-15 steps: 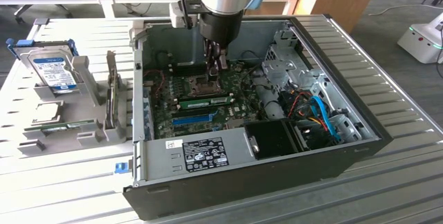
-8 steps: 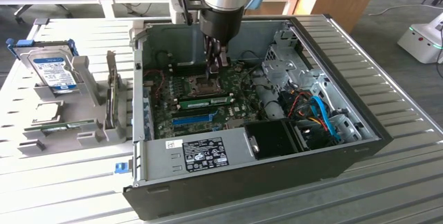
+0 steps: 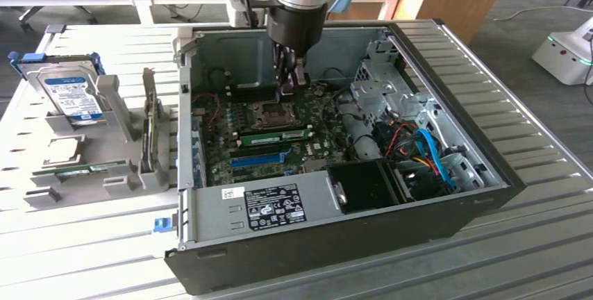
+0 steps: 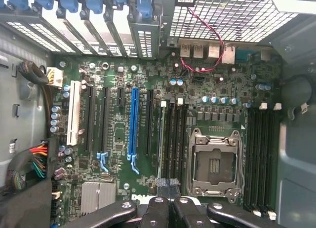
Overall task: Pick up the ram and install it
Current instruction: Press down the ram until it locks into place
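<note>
Gripper: the gripper was seen closed tight with nothing visible between the fingers, hanging inside the computer case over the motherboard. In the wrist view its linkages were noted close to one end of the memory slots.

Ram: a green ram was found lying lengthwise in a slot just beside the CPU socket, between that socket and the long blue slot. It was seen edge-on from the wrist. Whether it was fully latched could not be told.

Step in hand (judged): seating the stick was taken as the work in hand. It would be done best by keeping the closed fingers square above the stick's top edge and applying the push straight down and evenly along its length. The open socket should be kept clear of contact.

Case contents: the motherboard, a bundle of blue and orange cables, and a black fan housing were noted. Empty black memory slots were noted on the socket's far side.

Grey fixture: it was placed at the exterior view's left, well apart from the gripper. A silver hard drive was held upright in it. A second ram was seen lying in a low compartment.
</note>
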Robot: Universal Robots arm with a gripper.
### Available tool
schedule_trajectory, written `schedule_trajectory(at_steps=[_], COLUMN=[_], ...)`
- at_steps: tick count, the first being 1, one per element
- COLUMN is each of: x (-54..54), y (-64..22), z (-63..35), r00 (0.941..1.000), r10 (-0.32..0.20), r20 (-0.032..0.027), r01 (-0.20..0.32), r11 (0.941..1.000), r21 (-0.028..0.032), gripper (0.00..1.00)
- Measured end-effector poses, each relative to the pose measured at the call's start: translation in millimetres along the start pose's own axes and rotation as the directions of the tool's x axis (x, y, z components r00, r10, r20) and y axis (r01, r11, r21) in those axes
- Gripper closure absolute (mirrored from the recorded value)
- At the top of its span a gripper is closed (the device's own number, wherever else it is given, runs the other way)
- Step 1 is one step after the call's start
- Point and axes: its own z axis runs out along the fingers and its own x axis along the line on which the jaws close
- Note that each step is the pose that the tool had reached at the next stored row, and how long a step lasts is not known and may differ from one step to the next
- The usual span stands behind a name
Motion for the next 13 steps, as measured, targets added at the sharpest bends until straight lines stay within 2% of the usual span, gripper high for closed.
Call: schedule_trajectory(at_steps=[13], x=[-0.1], y=[0.3], z=[-7.7], r00=[1.0000], r10=[0.000], r20=[0.0000], r01=[0.000], r11=[1.0000], r21=[0.0000], gripper=[0.89])
